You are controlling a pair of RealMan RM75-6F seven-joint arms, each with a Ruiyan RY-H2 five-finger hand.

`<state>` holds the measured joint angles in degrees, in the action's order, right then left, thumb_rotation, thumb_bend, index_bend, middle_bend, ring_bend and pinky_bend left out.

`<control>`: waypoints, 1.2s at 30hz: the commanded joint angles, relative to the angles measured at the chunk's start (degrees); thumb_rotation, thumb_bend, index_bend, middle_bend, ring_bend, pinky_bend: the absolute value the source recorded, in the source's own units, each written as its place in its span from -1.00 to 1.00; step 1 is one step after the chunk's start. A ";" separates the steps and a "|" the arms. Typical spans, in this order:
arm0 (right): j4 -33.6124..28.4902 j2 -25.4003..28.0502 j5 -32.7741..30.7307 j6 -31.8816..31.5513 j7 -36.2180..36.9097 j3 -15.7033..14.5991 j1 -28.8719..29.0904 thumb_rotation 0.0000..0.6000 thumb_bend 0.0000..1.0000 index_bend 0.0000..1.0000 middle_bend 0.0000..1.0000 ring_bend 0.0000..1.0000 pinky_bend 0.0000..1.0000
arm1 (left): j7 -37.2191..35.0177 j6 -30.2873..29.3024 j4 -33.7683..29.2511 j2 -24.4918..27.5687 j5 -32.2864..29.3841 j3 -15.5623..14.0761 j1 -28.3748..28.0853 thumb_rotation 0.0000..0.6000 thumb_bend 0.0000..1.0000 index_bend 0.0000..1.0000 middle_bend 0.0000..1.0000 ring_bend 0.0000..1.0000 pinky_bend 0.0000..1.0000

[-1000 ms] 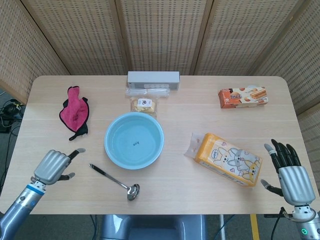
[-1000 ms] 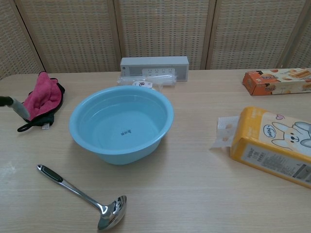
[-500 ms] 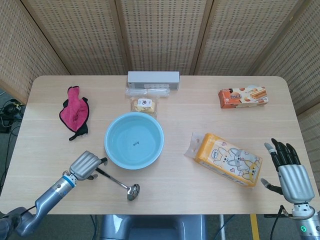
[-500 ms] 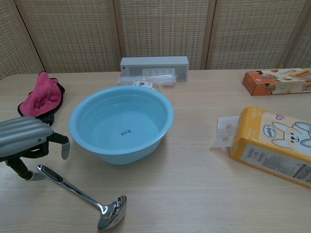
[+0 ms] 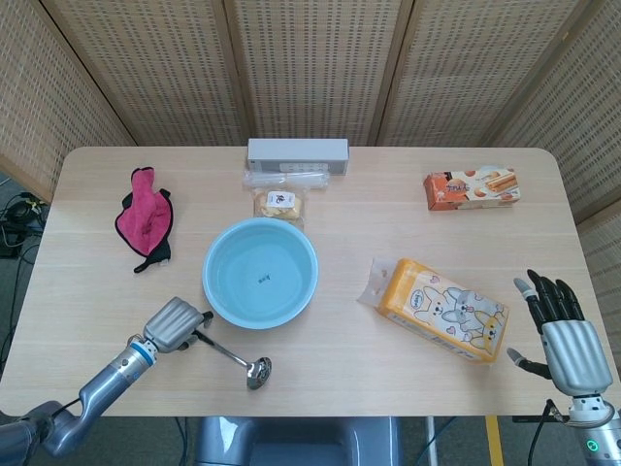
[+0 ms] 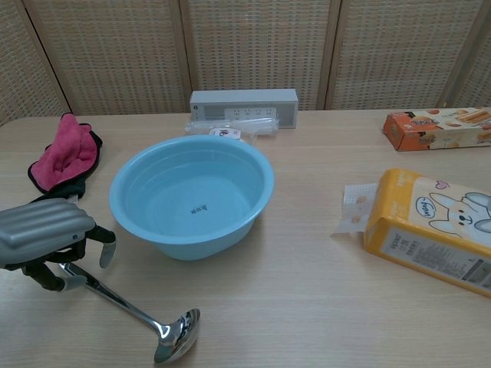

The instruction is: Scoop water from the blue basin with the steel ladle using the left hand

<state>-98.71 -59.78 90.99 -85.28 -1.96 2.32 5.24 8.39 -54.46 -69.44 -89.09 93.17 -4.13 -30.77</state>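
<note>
Left hand (image 6: 47, 238) low over the ladle (image 6: 146, 315) handle end, fingers curled down around it; firm grip or just touching, cannot tell. Ladle lies flat on the counter (image 5: 330, 369), bowl end pointing away from the hand toward the near edge. Basin (image 5: 260, 272) just beside the hand, up and to its right, with water inside. Pink cloth (image 5: 144, 217) beyond the hand, well apart. Right hand (image 5: 563, 335) at the far right counter edge, fingers spread and straight, holding nothing. Yellow pack (image 5: 443, 309) just left of the right hand. Orange box (image 5: 472, 188) far beyond it.
</note>
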 commanded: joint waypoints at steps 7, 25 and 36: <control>0.02 0.26 -0.01 -0.05 0.58 -0.04 -0.03 1.00 -1.00 -1.00 -1.00 -1.00 -1.00 | 1.89 1.33 0.58 -1.23 -1.54 -0.44 -0.28 1.00 -0.28 -0.08 0.96 0.91 1.00; -0.11 0.49 -0.27 0.31 1.08 -0.08 0.09 1.00 -1.00 -1.00 -1.00 -1.00 -1.00 | 3.83 2.73 2.78 -3.75 -3.62 -0.57 -0.84 1.00 -0.27 -0.07 0.96 0.91 1.00; -0.19 0.78 -0.17 0.33 1.82 -0.14 0.12 1.00 -1.00 -1.00 -1.00 -1.00 -1.00 | 4.15 2.55 2.77 -3.95 -4.31 -0.62 -1.09 1.00 0.03 0.30 0.96 0.91 1.00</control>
<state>-98.90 -59.00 90.82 -84.95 -0.14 2.18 5.36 12.55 -51.91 -66.64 -93.07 88.88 -4.74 -31.84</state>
